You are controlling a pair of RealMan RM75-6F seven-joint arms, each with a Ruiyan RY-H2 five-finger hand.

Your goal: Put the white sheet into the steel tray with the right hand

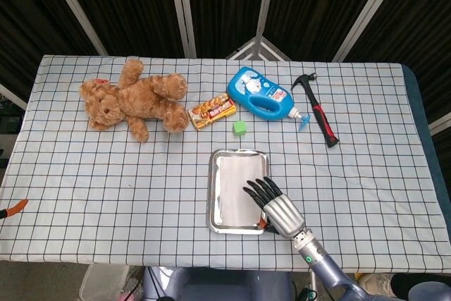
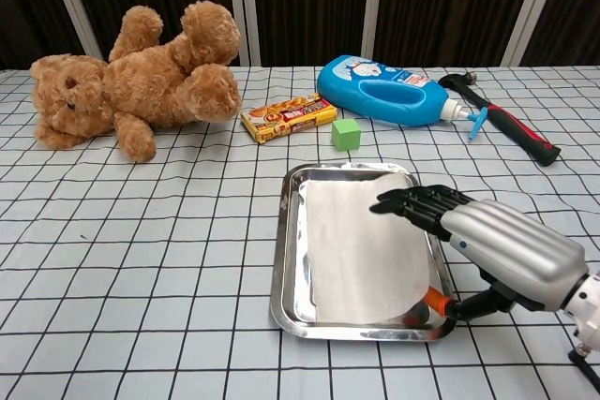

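Observation:
The white sheet (image 1: 236, 185) (image 2: 361, 241) lies inside the steel tray (image 1: 211, 195) (image 2: 284, 241) in the near middle of the table. My right hand (image 1: 278, 209) (image 2: 487, 241) hovers over the tray's right rim. Its fingers (image 2: 412, 203) stretch out level above the sheet's right edge and hold nothing. Its orange-tipped thumb (image 2: 433, 302) sits low at the tray's near right corner. Only an orange-tipped sliver (image 1: 14, 208) shows at the left edge of the head view, seemingly part of my left hand.
Behind the tray stand a green cube (image 1: 240, 127), a snack packet (image 1: 212, 111) and a blue detergent bottle (image 1: 264, 94). A hammer (image 1: 318, 109) lies at the back right, and a teddy bear (image 1: 134, 101) at the back left.

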